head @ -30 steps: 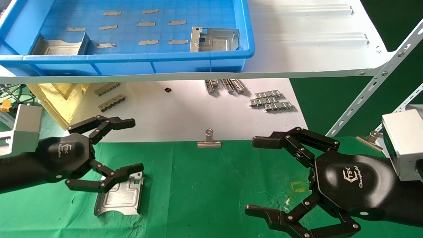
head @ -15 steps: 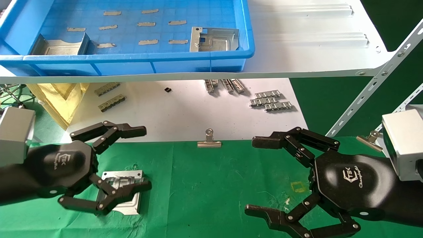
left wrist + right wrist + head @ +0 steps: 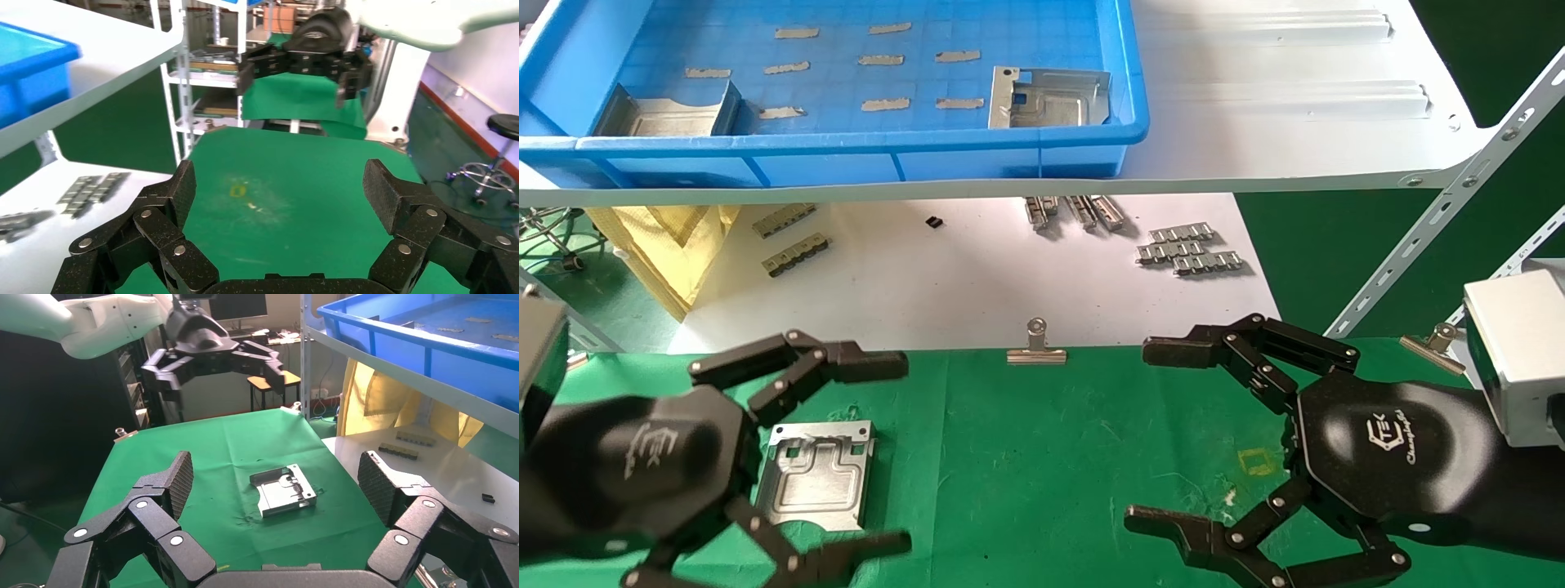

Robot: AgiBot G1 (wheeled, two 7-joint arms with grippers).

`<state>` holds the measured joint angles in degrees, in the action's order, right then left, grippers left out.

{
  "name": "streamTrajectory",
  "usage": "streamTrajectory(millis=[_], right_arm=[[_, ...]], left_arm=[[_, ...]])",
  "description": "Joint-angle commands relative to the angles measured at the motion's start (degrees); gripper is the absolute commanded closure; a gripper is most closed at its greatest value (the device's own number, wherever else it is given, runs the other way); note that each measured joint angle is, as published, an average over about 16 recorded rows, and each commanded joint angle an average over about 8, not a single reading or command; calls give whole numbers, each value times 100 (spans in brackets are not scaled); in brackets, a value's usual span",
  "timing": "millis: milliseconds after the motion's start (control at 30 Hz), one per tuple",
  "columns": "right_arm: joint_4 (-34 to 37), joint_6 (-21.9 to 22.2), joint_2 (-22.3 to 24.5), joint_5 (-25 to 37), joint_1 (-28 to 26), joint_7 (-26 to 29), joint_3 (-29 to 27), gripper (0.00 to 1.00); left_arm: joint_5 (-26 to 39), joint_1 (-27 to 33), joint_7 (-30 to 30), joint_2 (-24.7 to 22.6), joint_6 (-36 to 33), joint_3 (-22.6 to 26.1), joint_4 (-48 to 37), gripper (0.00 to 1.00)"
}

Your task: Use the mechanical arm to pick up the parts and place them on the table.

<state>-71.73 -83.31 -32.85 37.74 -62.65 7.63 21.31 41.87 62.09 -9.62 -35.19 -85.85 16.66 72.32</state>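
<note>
The left gripper (image 3: 825,457) is held above the green table (image 3: 1050,457) with its black linkage fingers (image 3: 801,367) spread wide; nothing is gripped. One silver part (image 3: 817,474) lies flat on the cloth, seen in the gap between the upper and lower fingers in the head view and just ahead of the palm. No contact between fingers and part is visible. In the right wrist view the same part (image 3: 284,490) rests alone on the cloth, and the left gripper (image 3: 214,361) is seen raised clear above the table surface.

The right gripper (image 3: 1164,437) is positioned well apart from the part, on the opposite side of the table, also above the cloth. Its fingers (image 3: 1238,343) are likewise spread wide and are empty. In the left wrist view it (image 3: 297,64) is visible farther off.

Two further parts remain in the blue tray (image 3: 862,151) on the white shelf (image 3: 1295,98), beyond both grippers: one part (image 3: 1046,98) near the tray's right end and another (image 3: 666,110) near its left end. A binder clip (image 3: 1036,347) sits at the edge of the cloth, between the two grippers and beyond their fingertips.
</note>
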Motion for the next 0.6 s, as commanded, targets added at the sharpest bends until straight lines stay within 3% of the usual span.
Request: streamTrajectory(millis=[33, 600], right_arm=[[0, 0, 0, 0, 0, 0, 0, 0], [1, 1, 0, -1, 1, 0, 0, 0]], left_arm=[[-2, -77, -131, 25, 17, -95, 195, 0], [-2, -82, -129, 29, 26, -98, 190, 0]])
